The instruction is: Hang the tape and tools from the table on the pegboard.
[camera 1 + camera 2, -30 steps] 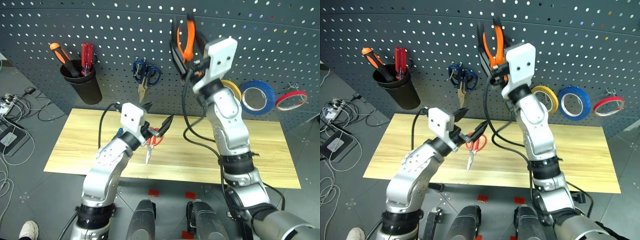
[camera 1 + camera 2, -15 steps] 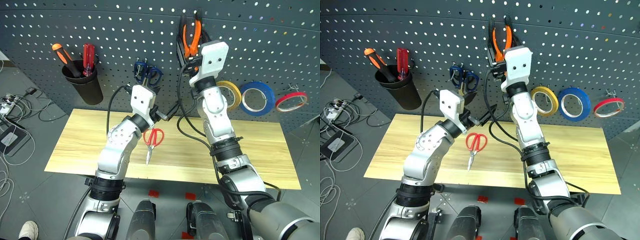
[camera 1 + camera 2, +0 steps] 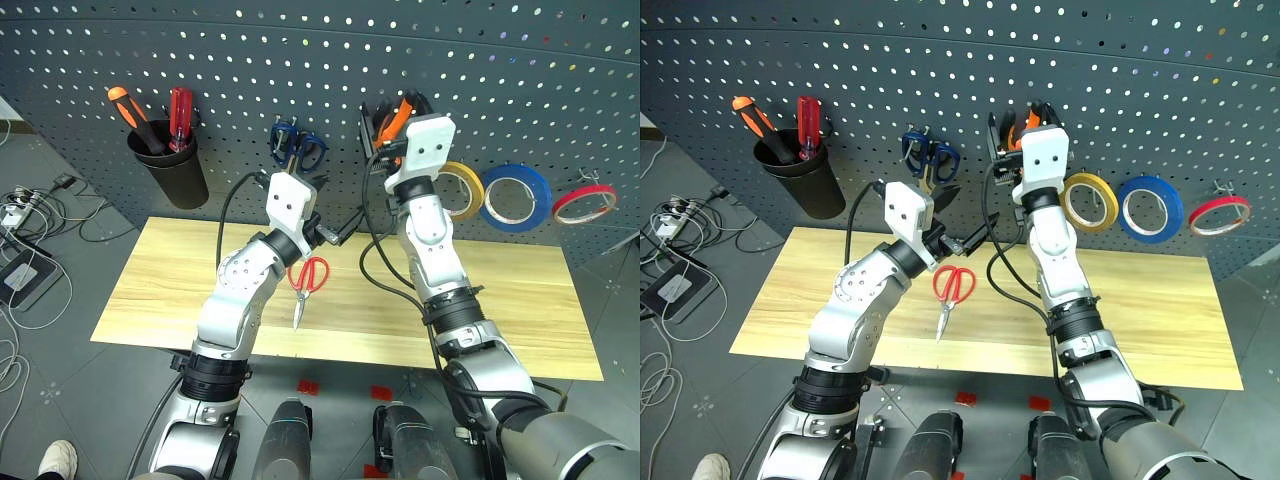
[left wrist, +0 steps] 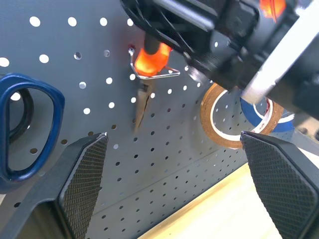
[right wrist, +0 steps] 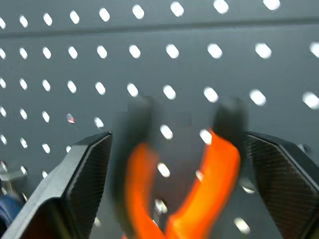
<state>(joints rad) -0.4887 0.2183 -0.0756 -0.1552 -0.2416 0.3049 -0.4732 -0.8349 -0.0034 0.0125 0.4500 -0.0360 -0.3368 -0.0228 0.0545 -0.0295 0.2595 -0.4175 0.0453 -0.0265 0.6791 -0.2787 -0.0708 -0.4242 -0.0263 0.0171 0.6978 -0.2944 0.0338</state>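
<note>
up on the dark grey perforated pegboard point(image 3: 200, 60) i see the orange-and-black-handled pliers point(image 4: 149, 59) hanging nose-down from a metal hook, with my right end effector point(image 5: 174, 149) spread wide on either side of the handles. my left end effector point(image 4: 174, 164) is spread too, holding nothing, above the red-handled scissors point(image 3: 305, 280) lying on the light wood plank tabletop point(image 3: 160, 290); the yellow-tan tape roll point(image 3: 460, 188) hangs beside a blue roll point(image 3: 515, 195).

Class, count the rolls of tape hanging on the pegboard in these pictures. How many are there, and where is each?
3, in a row on the pegboard: yellow-tan tape roll beside the right arm, blue roll next, thin red roll farthest right.
</note>
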